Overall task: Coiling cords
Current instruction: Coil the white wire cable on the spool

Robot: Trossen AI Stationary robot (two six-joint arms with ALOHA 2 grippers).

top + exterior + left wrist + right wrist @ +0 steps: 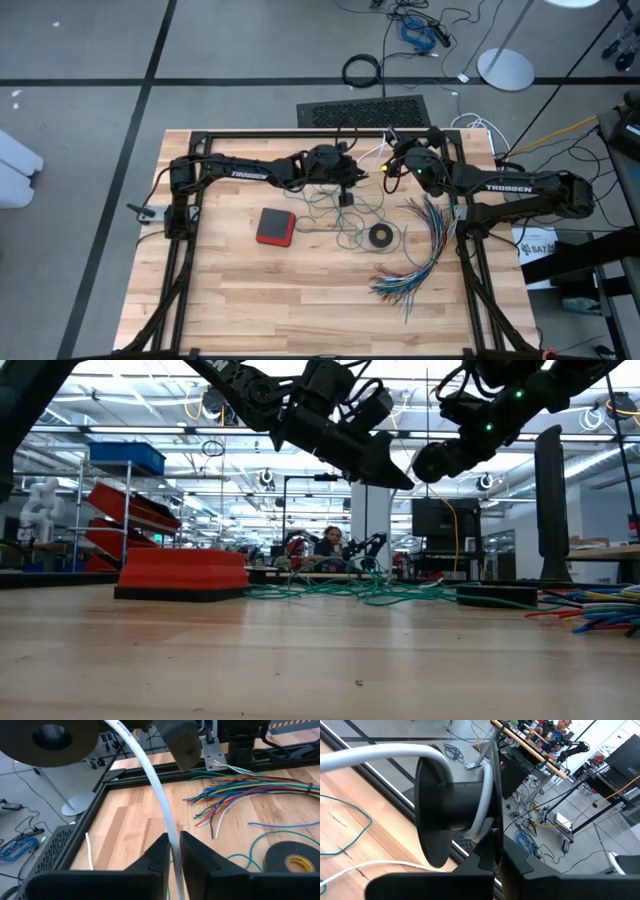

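A flat red square box (275,226) lay on the pale wooden table (250,300). Beyond it the left pincer (173,851) hung above the tangled thin teal-green cord (335,212), nearly closed on the thin white cord (155,785) — the right pincer (496,851) was closed on that cord's round black spool (445,812).
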